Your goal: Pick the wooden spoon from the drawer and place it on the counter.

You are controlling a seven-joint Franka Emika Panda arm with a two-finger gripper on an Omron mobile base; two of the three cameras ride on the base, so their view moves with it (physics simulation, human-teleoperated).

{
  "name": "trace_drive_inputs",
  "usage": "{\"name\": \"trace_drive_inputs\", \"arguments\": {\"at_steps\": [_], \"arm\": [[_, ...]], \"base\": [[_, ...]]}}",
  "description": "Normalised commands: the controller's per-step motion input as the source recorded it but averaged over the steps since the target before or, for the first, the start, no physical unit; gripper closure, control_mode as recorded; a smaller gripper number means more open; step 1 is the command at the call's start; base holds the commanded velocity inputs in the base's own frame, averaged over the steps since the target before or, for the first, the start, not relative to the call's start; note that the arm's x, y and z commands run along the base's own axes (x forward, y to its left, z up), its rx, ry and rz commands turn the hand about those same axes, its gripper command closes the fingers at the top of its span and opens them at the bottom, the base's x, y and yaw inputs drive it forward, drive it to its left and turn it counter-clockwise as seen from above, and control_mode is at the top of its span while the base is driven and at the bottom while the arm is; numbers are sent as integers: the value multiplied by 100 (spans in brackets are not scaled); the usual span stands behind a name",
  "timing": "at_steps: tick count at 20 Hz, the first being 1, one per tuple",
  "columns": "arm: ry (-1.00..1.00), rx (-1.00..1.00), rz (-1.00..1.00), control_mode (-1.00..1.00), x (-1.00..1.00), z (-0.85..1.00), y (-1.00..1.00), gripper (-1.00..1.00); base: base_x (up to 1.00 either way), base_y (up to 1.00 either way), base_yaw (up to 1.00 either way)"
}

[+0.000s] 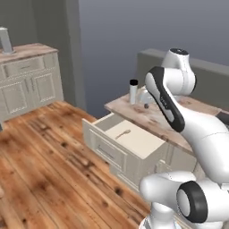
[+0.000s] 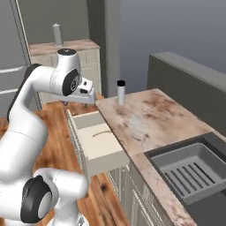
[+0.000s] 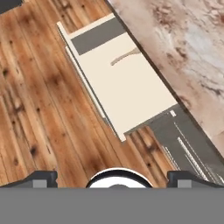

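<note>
The wooden spoon lies flat inside the open drawer, near the back where the drawer meets the cabinet, and nothing else lies near it. It looks thin and light brown, with a curved little handle and a small round bowl at one end. I think it will be very light and stiff, and not easy to break, but it is so slim and low that it could slip or roll if pinched badly. The middle of the handle looks like the best place to take hold, with the tool's fingers on each side of it. The drawer is a wide, shallow cream box with a smooth pale floor. The tabletop is hard brown-and-beige stone with cloudy marks, and a grey tube with a black cap stands on it. The floor is shiny wood planks. The tool hangs high above the drawer, holding nothing; its fingers are spread apart.
</note>
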Motion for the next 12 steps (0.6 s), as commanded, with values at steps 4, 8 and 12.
{"name": "trace_drive_inputs", "arguments": {"at_steps": [4, 8, 12], "arm": [[0, 0, 0, 100, 0, 0, 0, -100], [0, 0, 0, 100, 0, 0, 0, -100], [5, 0, 8, -100, 0, -9, 0, -100]], "base": [[-1, -58, 45], [-8, -54, 49], [-1, -16, 31]]}}
